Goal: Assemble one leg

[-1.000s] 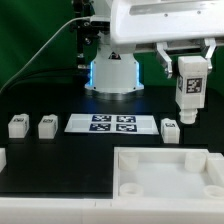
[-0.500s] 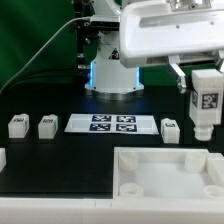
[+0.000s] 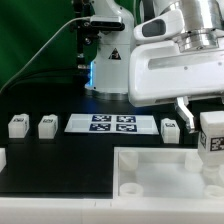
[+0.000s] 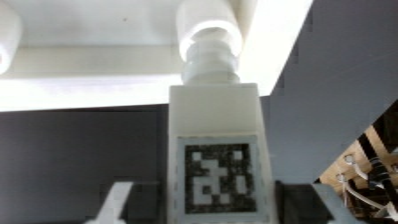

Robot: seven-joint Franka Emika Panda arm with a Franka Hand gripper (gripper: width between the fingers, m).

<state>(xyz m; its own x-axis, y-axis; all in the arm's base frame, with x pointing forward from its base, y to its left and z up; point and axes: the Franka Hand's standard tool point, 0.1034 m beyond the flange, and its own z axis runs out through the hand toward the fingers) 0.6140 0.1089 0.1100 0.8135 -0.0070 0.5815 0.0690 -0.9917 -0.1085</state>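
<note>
We've swung the leg [image 3: 213,138] down toward the tray [image 3: 150,156], fingers [image 3: 186,110] seemingly clamped on it; any tilt could jam it.

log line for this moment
gripper shut on leg | leg upright, by near corner of tray-like part | three legs loose on table

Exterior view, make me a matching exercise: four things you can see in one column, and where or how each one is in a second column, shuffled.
Things
1. held leg
2. marker board
3. tray-like part
4. loose leg nearest the held leg

States
A. lies flat on the table, carrying several tags
B. nearest the camera, raised rim with corner sockets
C. stands on the table just off the marker board's end on the exterior view's right
D. clamped in the gripper

Pairs: 1-D, 2-A, 3-B, 4-C
</note>
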